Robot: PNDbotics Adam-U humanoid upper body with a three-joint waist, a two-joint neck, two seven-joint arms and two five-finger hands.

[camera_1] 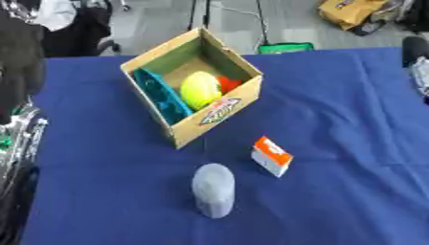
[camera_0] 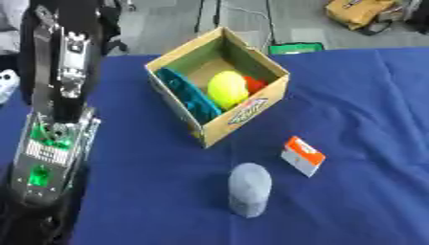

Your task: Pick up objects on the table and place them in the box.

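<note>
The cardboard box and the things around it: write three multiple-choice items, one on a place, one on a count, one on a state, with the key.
1. Where does the grey rounded object lie?
A. inside the box
B. on the blue cloth, nearer the camera than the box
C. on the floor

2. How many loose items lie on the cloth outside the cardboard box?
A. two
B. four
C. none

3. What state is the box in?
A. closed
B. tipped on its side
C. open-topped, with things inside

Key: 1 B, it lies on the blue cloth below the box in the view. 2 A, only the grey object and the orange-and-white small box. 3 C, a yellow ball, a teal item and something red show inside.
</note>
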